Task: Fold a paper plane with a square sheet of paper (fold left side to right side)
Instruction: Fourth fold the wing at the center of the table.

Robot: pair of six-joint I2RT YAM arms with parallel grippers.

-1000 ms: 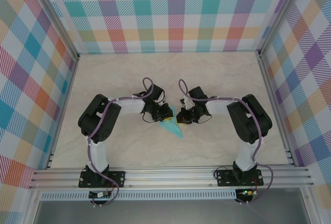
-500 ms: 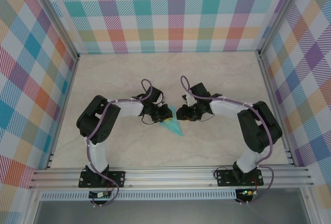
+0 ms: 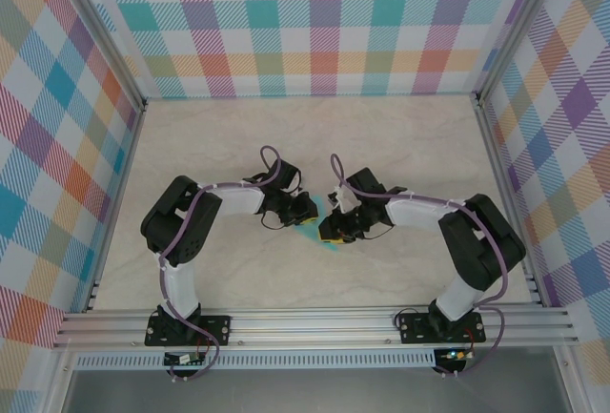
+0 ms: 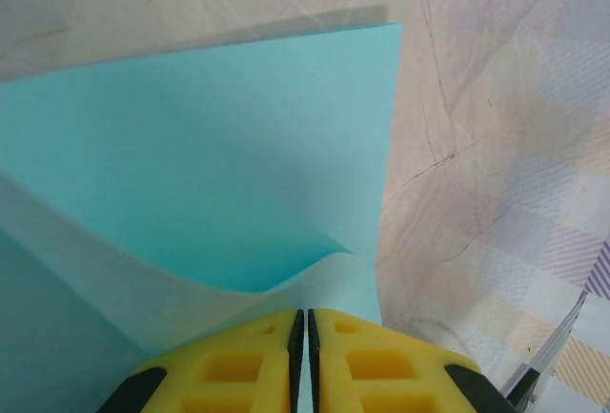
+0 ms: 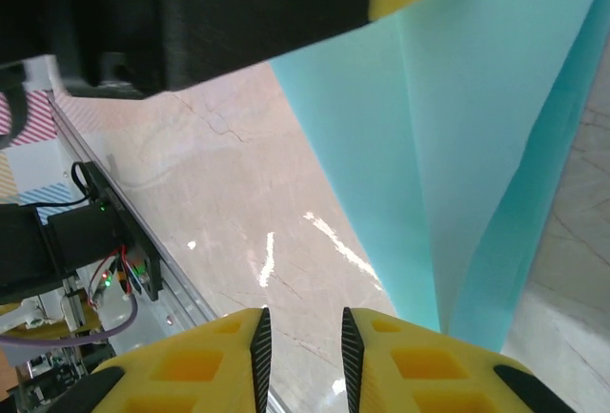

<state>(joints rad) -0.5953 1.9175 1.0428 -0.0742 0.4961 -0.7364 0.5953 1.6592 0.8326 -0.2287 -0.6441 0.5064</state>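
Paper plane [image 4: 210,165] lies on the counter [image 3: 286,127] between the arms, one flap clamped in the left claw [image 4: 306,329], the right claw [image 5: 300,325] slightly apart beside its pointed end; uneven pulling could skew the crease or tear it.

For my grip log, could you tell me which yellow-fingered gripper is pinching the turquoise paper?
The left gripper: shut on the turquoise folded paper plane; the right gripper stands open.
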